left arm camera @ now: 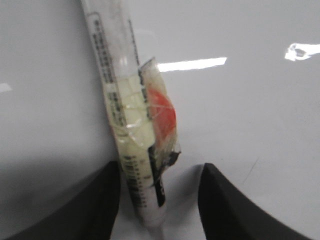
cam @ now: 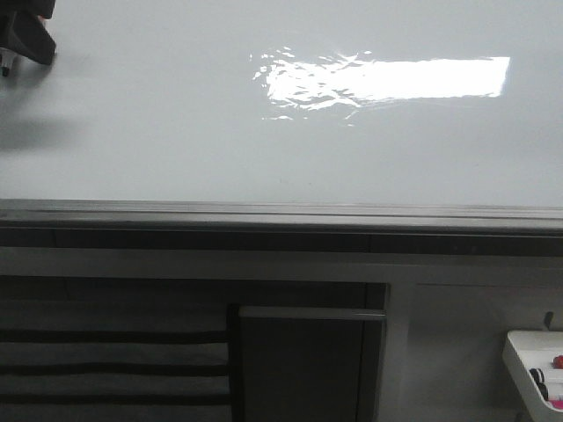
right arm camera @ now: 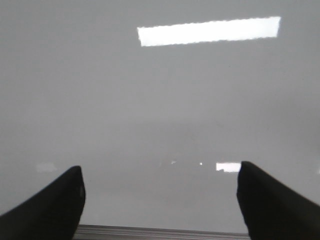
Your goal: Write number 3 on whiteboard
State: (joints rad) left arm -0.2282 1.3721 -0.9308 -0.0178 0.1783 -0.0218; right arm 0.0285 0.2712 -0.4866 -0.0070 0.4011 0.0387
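Note:
The whiteboard (cam: 176, 132) fills the upper front view, with a bright rectangular glare and a grey bottom rail (cam: 281, 215). No number 3 shows on it in any view. My left gripper (cam: 26, 35) is at the board's far upper left. In the left wrist view, the left gripper (left arm camera: 161, 172) holds a white marker (left arm camera: 125, 125) wrapped in tape with an orange patch. The marker lies against one finger, with a gap to the other. My right gripper (right arm camera: 160, 200) is open and empty, facing the bare whiteboard (right arm camera: 160, 100) just above the rail (right arm camera: 160, 232). It is out of the front view.
Below the rail are white cabinet panels (cam: 466, 334), a dark door with a pale bar handle (cam: 308, 312), and dark slats at the lower left. A white tray (cam: 532, 360) with small items sits at the lower right edge.

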